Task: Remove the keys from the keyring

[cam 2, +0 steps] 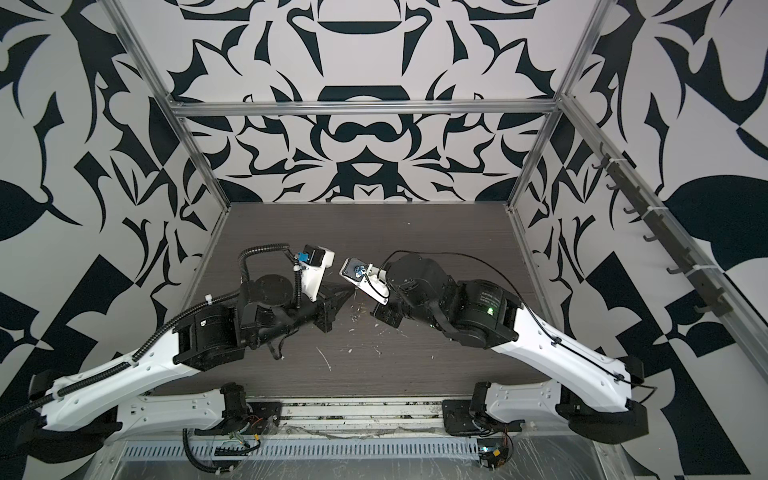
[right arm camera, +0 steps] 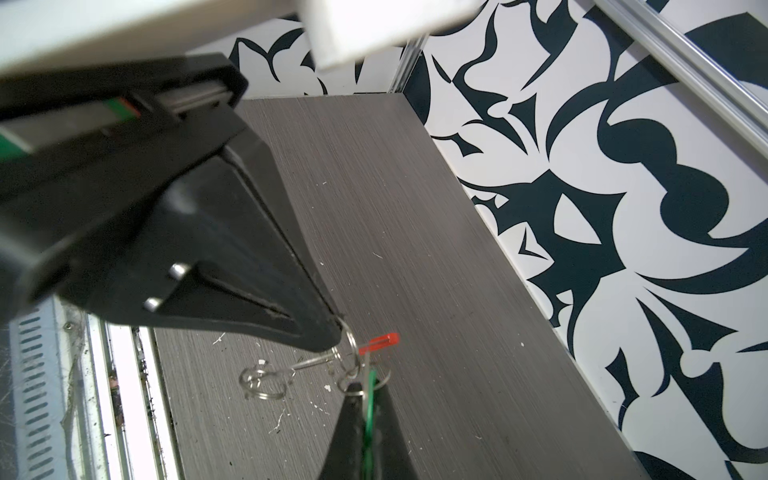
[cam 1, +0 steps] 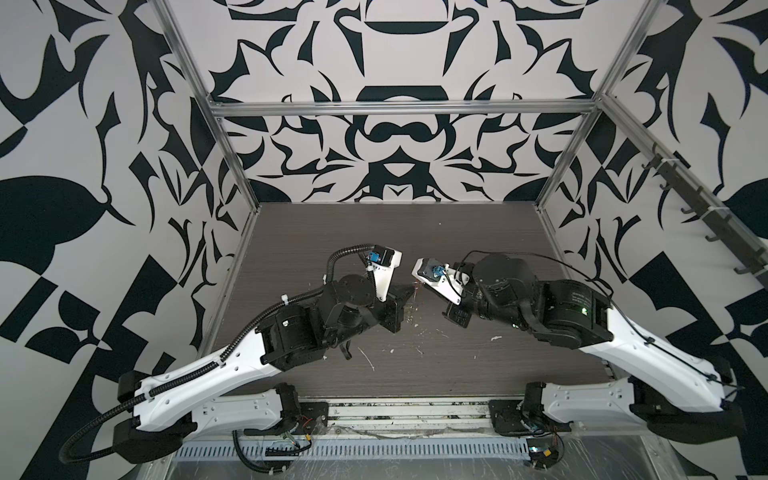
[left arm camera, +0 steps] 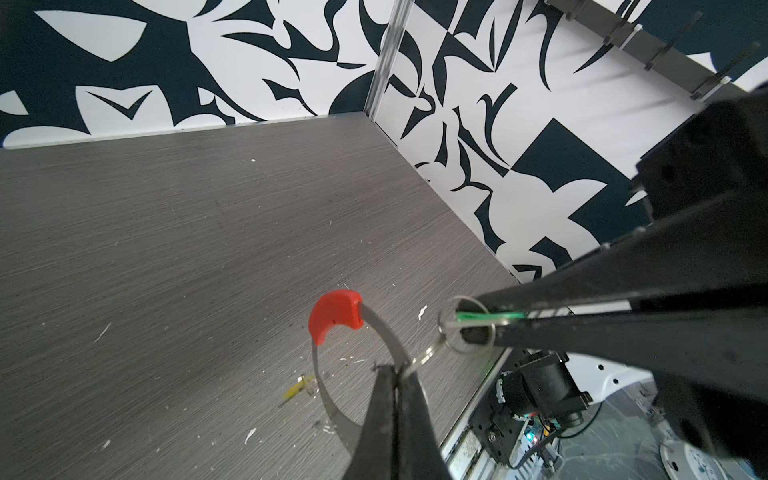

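Our left gripper [left arm camera: 395,376] is pinched tight on the grey band of the keyring [left arm camera: 323,386], on the arc running down from the red sleeve [left arm camera: 336,316]. Our right gripper [left arm camera: 478,318], off to one side of the sleeve, is clamped on the green tag [left arm camera: 492,316] of one key. Its split ring [left arm camera: 467,328] hangs just off the jaw tips, and a smaller link reaches back to the hoop right at the left jaws. The yellow tag [left arm camera: 297,388] hangs in the air under the sleeve's arc; we cannot tell whether it is threaded.

We judge the thin tag may slip if we pull before the link reaches the hoop's opening. The link may also jam against our left jaws and twist the hoop.

Beyond the sleeve the table runs open to the far wall. The side wall [left arm camera: 519,166] and front rail [cam 1: 395,409] lie closer.
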Controlling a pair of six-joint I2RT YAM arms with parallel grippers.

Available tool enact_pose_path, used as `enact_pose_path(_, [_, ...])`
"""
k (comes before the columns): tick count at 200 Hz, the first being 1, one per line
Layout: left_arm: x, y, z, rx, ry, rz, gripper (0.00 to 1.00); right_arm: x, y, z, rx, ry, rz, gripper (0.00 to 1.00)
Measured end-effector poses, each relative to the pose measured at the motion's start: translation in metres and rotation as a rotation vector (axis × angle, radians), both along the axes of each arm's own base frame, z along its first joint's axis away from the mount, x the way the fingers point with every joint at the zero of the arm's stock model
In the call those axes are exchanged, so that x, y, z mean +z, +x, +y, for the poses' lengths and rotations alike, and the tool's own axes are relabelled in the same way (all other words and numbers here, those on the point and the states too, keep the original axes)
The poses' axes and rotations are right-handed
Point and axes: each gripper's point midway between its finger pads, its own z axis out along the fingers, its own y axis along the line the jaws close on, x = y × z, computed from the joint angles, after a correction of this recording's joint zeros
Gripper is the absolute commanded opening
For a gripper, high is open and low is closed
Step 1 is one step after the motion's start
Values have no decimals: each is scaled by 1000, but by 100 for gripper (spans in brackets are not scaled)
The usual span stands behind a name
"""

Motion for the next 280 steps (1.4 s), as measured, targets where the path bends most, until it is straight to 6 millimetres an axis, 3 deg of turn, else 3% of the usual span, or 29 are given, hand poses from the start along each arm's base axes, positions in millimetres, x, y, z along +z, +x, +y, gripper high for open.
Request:
enact_pose_path(80, [0,-8,-6,-73,-10,-12,0,5,-11,-2,99,-52,-26,0])
enact_pose_path(178, [-7,-5,-11,-79,23,-14,0,2,-7,3,106,-98,-9,0])
enact_pose_path(280, [7,-33,-12,-250,-44,-43,0,15,-29,1,196,-81,37,0])
